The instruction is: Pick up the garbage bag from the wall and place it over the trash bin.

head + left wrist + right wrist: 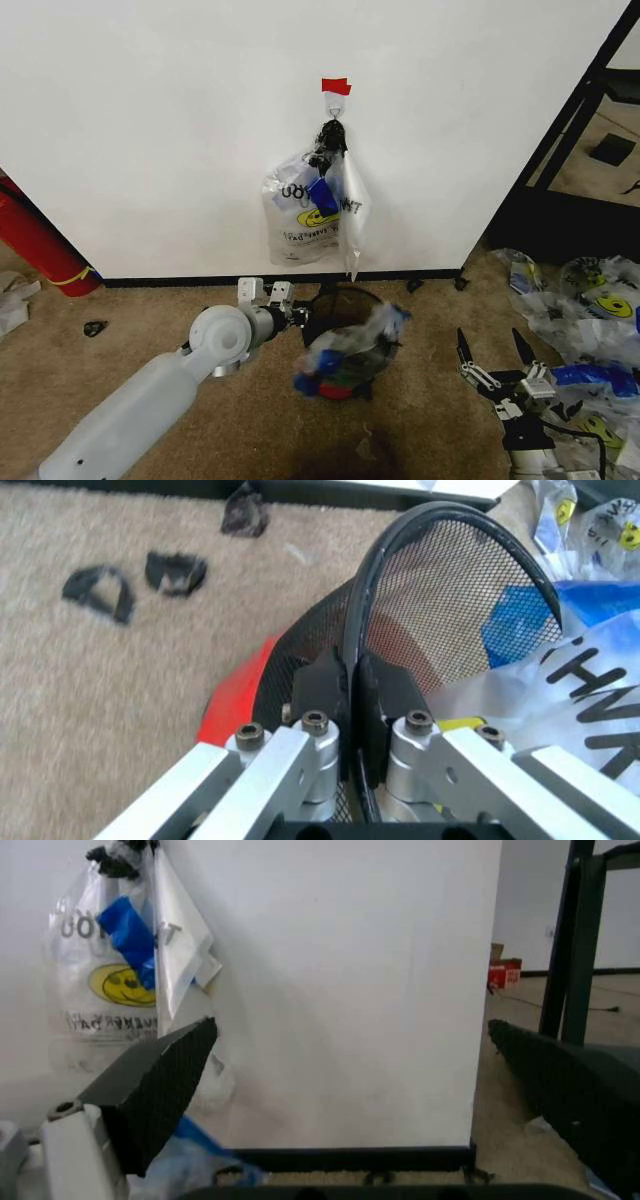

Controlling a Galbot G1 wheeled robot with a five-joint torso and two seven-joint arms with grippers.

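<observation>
The trash bin (335, 306), black wire mesh with a red base, stands on the carpet just below the wall (150, 130). My left gripper (305, 318) is shut on the bin's rim; in the left wrist view its fingers (325, 682) pinch the black rim of the trash bin (450, 592). The garbage bag (352, 352), see-through with blue patches, hangs over the bin's front side. Its dark lettering shows beside the mesh, on the garbage bag (590, 675). My right gripper (490, 345) hovers open low at the right of the bin, holding nothing. The right gripper (350, 1031) faces the wall.
A thick bunch of like bags (310, 215) with a black top hangs from a hook (335, 108) under red tape (335, 86). A red cylinder (40, 245) leans at the left. A heap of smiley bags (590, 310) and a black frame (580, 110) lie right.
</observation>
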